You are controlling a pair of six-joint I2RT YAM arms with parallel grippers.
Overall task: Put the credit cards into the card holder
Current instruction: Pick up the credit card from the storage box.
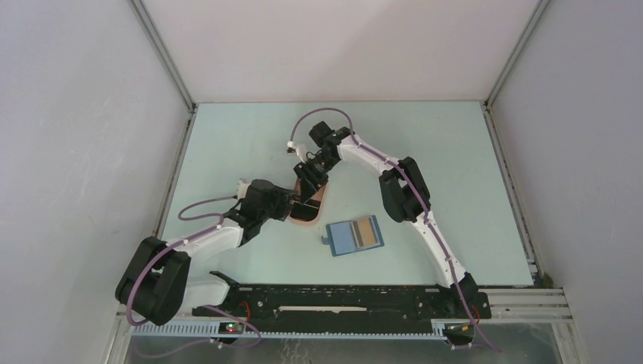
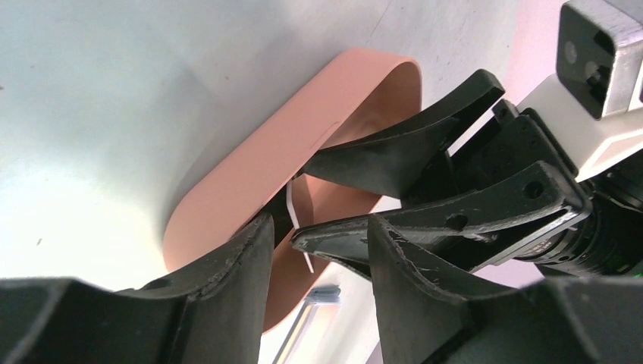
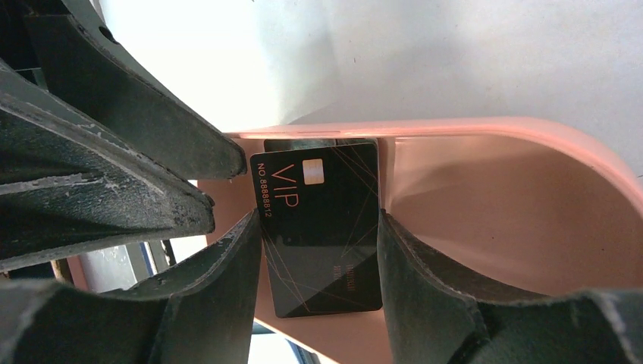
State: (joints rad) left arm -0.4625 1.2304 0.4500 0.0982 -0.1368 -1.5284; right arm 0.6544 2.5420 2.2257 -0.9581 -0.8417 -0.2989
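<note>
A black credit card (image 3: 318, 227) marked VIP stands inside the pink oval tray (image 3: 531, 197). My right gripper (image 3: 320, 227) is shut on it, its fingers pressing the card's two long edges. In the top view the right gripper (image 1: 312, 179) reaches down into the tray (image 1: 305, 219) from the far side. My left gripper (image 1: 293, 203) is open at the tray's left side, its jaws (image 2: 318, 224) spread around a right finger (image 2: 341, 236). The card's white edge (image 2: 292, 208) shows there. The blue card holder (image 1: 355, 236) lies open to the right, a tan-orange card (image 1: 366, 232) in it.
The left gripper's fingers (image 3: 114, 174) crowd the right wrist view's left side, close to the card. The card holder's tab (image 2: 327, 296) shows below the tray (image 2: 250, 174) in the left wrist view. White walls enclose the table on three sides.
</note>
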